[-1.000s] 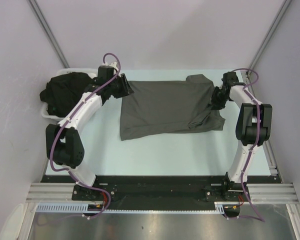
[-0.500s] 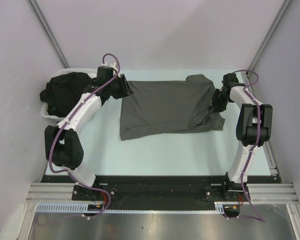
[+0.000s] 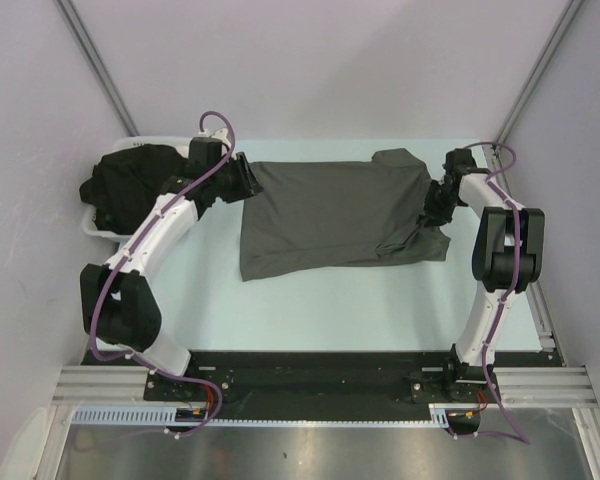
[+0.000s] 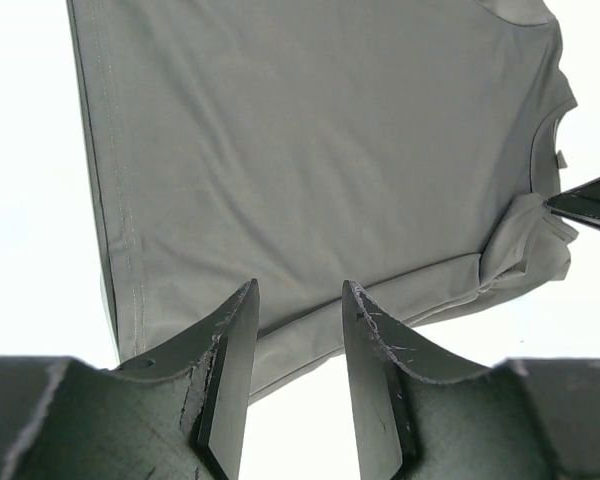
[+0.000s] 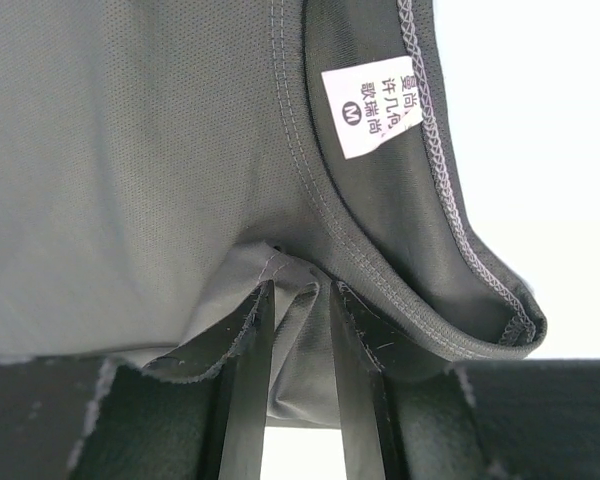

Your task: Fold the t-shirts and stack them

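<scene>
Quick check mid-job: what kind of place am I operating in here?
Likely a lab test cell: blank panel walls, an aluminium mounting rail, and one grey t-shirt spread on a pale table.

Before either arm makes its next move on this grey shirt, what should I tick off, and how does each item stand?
1. Right gripper pinching the charcoal grey t-shirt beside the collar: not yet, cloth puckers between its open jaws.
2. Left gripper gripping the shirt's edge: not ok, jaws apart, edge lies well below them.
3. Shirt lying flat: not ok, rumpled near the right gripper.
4. Black t-shirts out of the way in the white tray: ok.
5. Both layers pinched on the right: not yet.
</scene>
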Tool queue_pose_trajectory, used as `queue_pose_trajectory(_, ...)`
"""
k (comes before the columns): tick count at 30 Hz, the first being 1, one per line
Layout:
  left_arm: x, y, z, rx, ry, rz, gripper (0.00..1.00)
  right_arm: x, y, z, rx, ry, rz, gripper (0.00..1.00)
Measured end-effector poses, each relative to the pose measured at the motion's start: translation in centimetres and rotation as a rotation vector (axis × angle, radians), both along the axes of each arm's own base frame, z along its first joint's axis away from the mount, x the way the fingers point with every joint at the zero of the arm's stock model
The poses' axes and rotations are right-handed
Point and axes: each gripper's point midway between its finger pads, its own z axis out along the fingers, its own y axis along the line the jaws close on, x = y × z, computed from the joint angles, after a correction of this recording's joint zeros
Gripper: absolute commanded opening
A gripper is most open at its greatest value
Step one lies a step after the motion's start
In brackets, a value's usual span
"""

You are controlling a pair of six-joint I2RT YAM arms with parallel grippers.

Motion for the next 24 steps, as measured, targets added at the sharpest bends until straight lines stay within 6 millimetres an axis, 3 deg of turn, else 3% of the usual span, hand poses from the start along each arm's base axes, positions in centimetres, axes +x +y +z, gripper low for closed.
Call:
queue_pose_trajectory(9,0.0,0.0,0.0,0.0,0.0,0.0,0.44,-0.4,0.2,-1.2,0.01,0.027,0.004,0.31)
queue_pose_trajectory(15,-0.1,0.0,0.2,0.0,-0.004,0.0,0.44,-0.7,0.7,-1.7,0.034,0.037,0.015,0.15)
queue_pose_trajectory(18,-0.2,0.0,0.2,0.0,-0.002,0.0,0.44,-0.5,1.0,-1.6,0.048,0.032,0.021,0.01)
queue_pose_trajectory(24,-0.2,0.1,0.1,0.001,0.003,0.0,0.44,-0.4,1.3,-1.5,0.067,0.025,0.026,0.0)
